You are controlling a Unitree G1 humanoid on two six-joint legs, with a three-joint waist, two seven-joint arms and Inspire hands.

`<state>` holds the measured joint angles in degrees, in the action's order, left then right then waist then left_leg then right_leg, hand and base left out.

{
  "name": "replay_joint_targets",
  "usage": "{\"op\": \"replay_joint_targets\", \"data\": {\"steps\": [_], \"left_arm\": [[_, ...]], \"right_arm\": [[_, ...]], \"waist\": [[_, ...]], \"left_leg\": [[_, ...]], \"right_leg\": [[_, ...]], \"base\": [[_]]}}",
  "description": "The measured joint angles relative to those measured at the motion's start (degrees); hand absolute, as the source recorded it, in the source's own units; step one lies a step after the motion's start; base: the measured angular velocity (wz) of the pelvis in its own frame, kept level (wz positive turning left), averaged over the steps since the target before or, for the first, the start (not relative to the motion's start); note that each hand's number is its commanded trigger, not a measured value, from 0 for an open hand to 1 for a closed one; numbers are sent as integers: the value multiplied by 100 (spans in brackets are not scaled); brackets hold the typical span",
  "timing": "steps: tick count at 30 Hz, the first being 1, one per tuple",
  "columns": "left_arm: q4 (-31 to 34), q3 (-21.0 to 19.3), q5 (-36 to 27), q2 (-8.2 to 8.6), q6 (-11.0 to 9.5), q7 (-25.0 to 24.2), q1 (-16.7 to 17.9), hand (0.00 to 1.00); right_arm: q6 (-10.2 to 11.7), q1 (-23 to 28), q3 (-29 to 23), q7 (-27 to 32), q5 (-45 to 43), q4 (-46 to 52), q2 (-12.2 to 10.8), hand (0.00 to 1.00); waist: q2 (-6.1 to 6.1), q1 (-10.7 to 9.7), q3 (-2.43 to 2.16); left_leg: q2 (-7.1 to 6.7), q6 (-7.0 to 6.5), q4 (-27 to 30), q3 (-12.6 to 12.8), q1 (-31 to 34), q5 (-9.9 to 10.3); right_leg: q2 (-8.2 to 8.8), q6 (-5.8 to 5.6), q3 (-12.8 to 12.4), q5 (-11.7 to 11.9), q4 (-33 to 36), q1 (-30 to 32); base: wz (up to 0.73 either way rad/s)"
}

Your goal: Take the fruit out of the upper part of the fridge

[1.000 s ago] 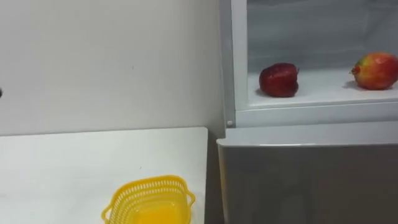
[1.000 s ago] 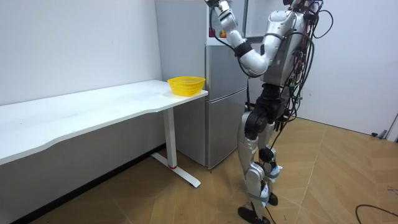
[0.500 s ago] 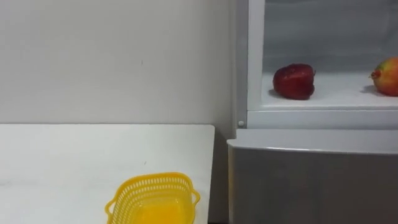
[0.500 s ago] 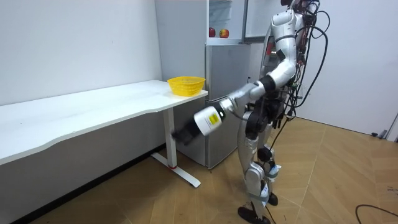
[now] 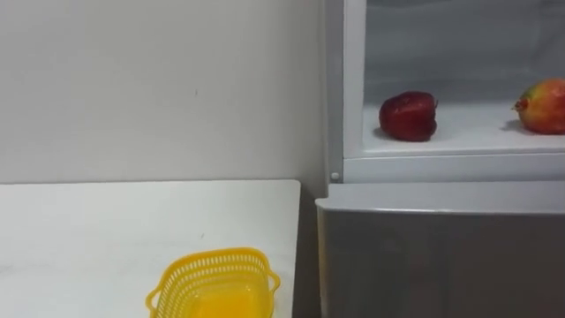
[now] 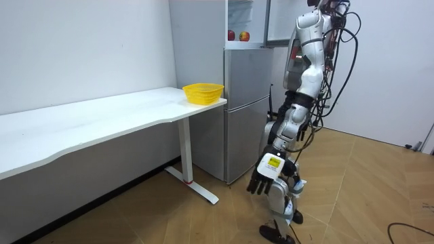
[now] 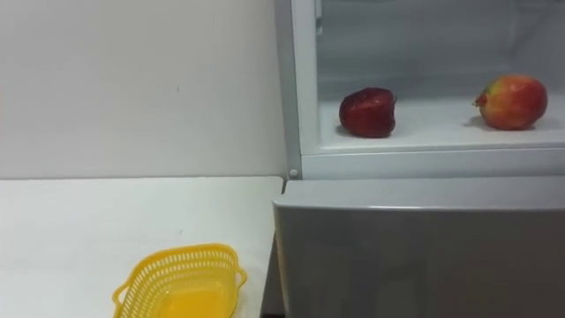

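Note:
The upper fridge compartment point(image 5: 459, 163) stands open. On its white shelf lie a dark red apple point(image 5: 408, 116) at the left and a red-yellow fruit point(image 5: 541, 94) at the right. In the room view both fruits point(image 6: 237, 35) show above the lower door. I stand right before the fridge. My left hand point(image 6: 261, 183) hangs low at knee height beside my leg, fingers relaxed and pointing down, holding nothing.
A yellow mesh basket point(image 5: 212, 259) sits at the white table's point(image 5: 106, 221) corner nearest the fridge, and looks empty. The grey lower fridge door point(image 5: 441, 256) is closed. The upper door point(image 6: 278, 20) swings open toward my head.
My left arm has swung down from the top of the fridge, past the table's front, to hang at my side. The eye view shifted slightly; the fruits have not moved.

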<state>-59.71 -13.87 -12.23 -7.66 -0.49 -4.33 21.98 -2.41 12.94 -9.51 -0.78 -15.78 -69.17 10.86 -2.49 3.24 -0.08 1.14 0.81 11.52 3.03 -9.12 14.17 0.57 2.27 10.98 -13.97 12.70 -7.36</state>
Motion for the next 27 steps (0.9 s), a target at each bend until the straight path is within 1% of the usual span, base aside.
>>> {"op": "replay_joint_targets", "data": {"steps": [2,3,4,6,9,10,11,13,15,16,17,18,19,20,21,22,23,24,26,27], "left_arm": [[-64,319,457,2,63,-45,-112,0],[-67,379,580,7,77,-60,-142,0],[-66,415,789,-3,89,-98,-215,0],[-67,553,1162,-78,150,-107,-354,0],[-67,704,1417,-123,161,-86,-444,0],[-67,759,1488,-147,164,-76,-475,0],[-66,864,1550,-199,164,-42,-492,0],[-60,959,1636,-219,163,39,-521,0],[-58,986,1705,-219,163,88,-552,0],[-58,1023,1745,-219,164,131,-568,0],[-58,1072,1775,-218,165,148,-593,0],[-58,1074,1824,-218,165,148,-611,0],[-58,1084,1945,-218,165,148,-652,0],[-57,1110,2024,-218,165,158,-690,0],[-55,1137,2040,-219,164,170,-703,0],[-56,1212,2029,-226,162,225,-723,0],[-56,1242,1997,-216,157,274,-727,0],[-56,1258,1995,-215,154,288,-726,0],[-44,1313,1998,-211,131,356,-724,0],[-45,1314,1998,-210,131,372,-723,0]], "right_arm": [[0,-52,158,37,-4,-24,-35,0],[-1,-49,162,37,-5,-34,-53,0],[-1,-60,166,45,-14,-46,-95,0],[-4,-55,284,71,-20,-71,-118,0],[-5,-43,404,118,-15,-84,-148,0],[-5,-35,436,144,0,-110,-179,0],[-8,-47,436,158,11,-135,-217,0],[-8,-44,470,214,93,-134,-256,0],[-8,-50,557,298,241,-109,-261,0],[-13,-49,560,368,298,-41,-263,0],[-16,-48,553,455,311,94,-263,0],[-15,-48,548,504,315,193,-264,0],[-4,-48,528,625,332,445,-267,0],[64,-54,490,776,469,694,-273,0],[109,-54,467,846,545,828,-278,0],[189,-27,424,967,725,1220,-289,0],[284,-15,405,1074,831,1622,-307,0],[327,-7,393,1124,842,1844,-328,0],[435,182,382,1277,820,3152,-472,0],[517,212,388,1328,824,3403,-521,0]], "waist": [[25,-28,6],[49,-42,1],[66,-82,7],[103,-151,-1],[118,-176,-1],[142,-241,-2],[177,-323,9],[205,-377,29],[219,-427,31],[221,-448,43],[224,-449,47],[225,-454,47],[224,-479,50],[231,-492,50],[232,-501,50],[221,-523,56],[210,-526,66],[209,-531,65],[196,-594,62],[194,-615,63]], "left_leg": [[0,0,-22,14,-38,0],[1,0,-21,26,-45,0],[4,0,-21,57,-44,0],[15,0,-21,194,-70,0],[25,0,-70,324,-155,0],[26,0,-83,337,-172,0],[27,0,-93,355,-172,0],[35,0,-111,445,-170,0],[36,0,-126,495,-149,0],[34,0,-140,545,-147,0],[33,-1,-148,617,-132,0],[31,-1,-151,629,-113,0],[27,-1,-153,629,-72,0],[22,-1,-163,641,-45,-1],[21,-1,-171,658,-46,-1],[27,-1,-187,742,-46,-1],[31,-1,-192,781,-43,-1],[29,-1,-192,782,-39,-1],[27,-1,-195,797,1,-1],[29,-1,-195,796,5,-1]], "right_leg": [[-2,-3,-7,-4,-11,-59],[-1,-4,-7,-6,-11,-65],[-4,-5,-21,-9,-10,-67],[-21,-11,-132,-13,-5,-62],[-48,-16,-296,-2,-1,-64],[-52,-15,-318,2,-3,-64],[-52,-15,-324,2,-5,-58],[-69,-16,-405,6,-2,-19],[-78,-22,-491,17,5,47],[-78,-28,-532,23,3,71],[-74,-35,-562,32,10,112],[-75,-38,-584,37,11,141],[-78,-47,-604,54,-2,179],[-95,-54,-621,61,7,225],[-107,-55,-628,67,9,250],[-115,-60,-636,95,5,268],[-123,-65,-665,116,-17,281],[-124,-66,-682,117,-15,296],[-135,-68,-757,125,-10,360],[-140,-67,-765,128,-15,363]], "base": [[0],[0],[0],[-12],[-28],[-17],[-12],[-18],[-23],[-23],[-23],[-21],[-13],[-10],[-10],[-17],[-19],[-21],[-13],[-7]]}}
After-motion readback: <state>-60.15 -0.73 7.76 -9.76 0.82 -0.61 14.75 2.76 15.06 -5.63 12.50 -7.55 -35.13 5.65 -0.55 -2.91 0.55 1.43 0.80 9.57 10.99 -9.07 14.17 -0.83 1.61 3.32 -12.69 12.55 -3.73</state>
